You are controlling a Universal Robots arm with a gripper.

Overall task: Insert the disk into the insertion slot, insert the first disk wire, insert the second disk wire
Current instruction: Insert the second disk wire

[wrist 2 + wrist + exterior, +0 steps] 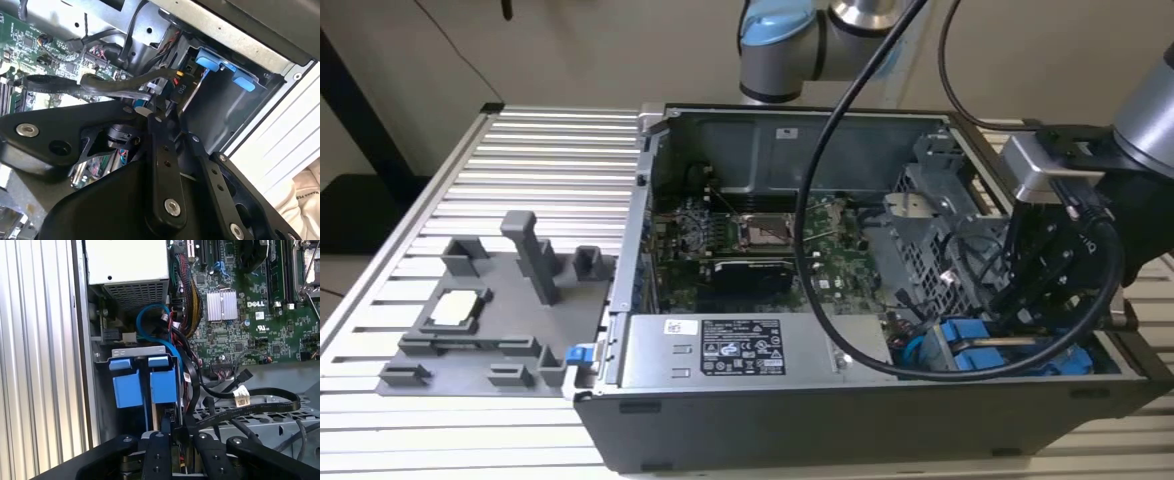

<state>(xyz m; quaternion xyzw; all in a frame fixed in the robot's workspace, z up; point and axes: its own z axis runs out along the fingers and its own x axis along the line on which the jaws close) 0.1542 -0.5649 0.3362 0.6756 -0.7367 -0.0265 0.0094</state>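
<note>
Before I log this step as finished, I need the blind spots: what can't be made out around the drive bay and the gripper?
- The disk: whether it sits fully in the insertion slot; in the first wrist view blue fittings and the gripper cover it.
- The black connector in the second wrist view: whether it is seated; the gripper's fingers hide its mating end.
- The slot in the exterior view: the arm and cables block it.
</note>
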